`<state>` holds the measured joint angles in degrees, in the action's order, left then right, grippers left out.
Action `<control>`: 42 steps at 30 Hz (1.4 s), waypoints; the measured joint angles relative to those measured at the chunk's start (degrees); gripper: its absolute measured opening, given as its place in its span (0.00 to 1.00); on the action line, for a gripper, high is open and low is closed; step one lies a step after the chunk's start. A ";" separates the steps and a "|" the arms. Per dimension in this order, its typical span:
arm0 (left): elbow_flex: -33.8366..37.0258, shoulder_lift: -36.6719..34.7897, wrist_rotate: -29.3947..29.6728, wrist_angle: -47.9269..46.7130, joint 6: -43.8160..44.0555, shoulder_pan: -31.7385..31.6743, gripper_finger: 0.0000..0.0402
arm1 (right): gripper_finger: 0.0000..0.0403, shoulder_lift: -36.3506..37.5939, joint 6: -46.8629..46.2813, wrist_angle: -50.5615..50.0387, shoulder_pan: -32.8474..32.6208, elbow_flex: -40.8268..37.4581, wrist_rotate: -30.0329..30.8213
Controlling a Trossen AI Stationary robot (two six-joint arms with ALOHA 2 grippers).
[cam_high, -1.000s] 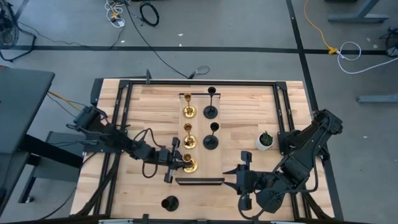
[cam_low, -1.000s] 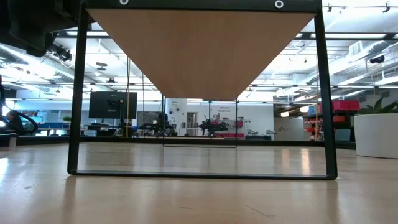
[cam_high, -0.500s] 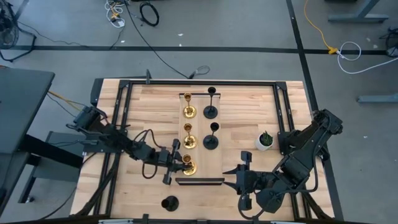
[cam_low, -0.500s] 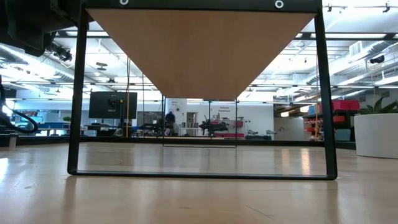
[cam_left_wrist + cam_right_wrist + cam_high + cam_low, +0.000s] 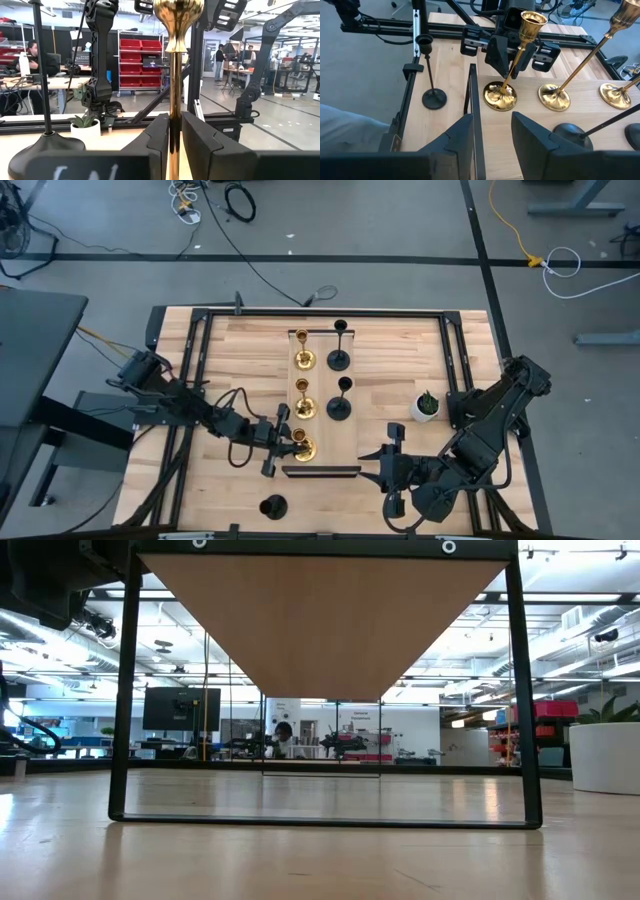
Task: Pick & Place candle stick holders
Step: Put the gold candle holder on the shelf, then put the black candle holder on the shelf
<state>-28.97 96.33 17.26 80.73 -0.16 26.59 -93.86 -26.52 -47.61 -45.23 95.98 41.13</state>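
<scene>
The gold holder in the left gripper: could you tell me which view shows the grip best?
The right wrist view: the left gripper closes on the gold holder at its stem, base on the raised stand. The left wrist view shows only stem and cup; the high view shows it small; the low view misses it.

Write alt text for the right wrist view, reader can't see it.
The left tool is closed around the thin stem of a gold candle stick holder standing on the raised wooden stand. Two more gold holders stand in a row beside it, and a black holder stands apart beyond a dark rail. The right tool's open fingers frame the foreground, holding nothing.
</scene>
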 joint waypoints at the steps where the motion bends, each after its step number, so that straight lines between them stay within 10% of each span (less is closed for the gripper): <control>1: 0.00 0.00 0.00 0.00 0.04 0.00 0.14 | 0.33 0.00 0.00 -0.01 0.00 0.00 -0.01; 25: 2.13 -5.75 2.92 -0.86 -4.04 2.55 0.48 | 0.33 -0.02 -0.01 -0.51 0.02 0.00 -0.03; 42: 12.25 -24.76 9.75 -17.48 -4.94 16.05 0.49 | 0.33 -0.02 -0.24 -0.47 0.02 0.00 -0.03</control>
<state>-16.72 71.57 27.01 63.24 -5.11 42.64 -93.89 -26.76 -48.07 -45.21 95.98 41.10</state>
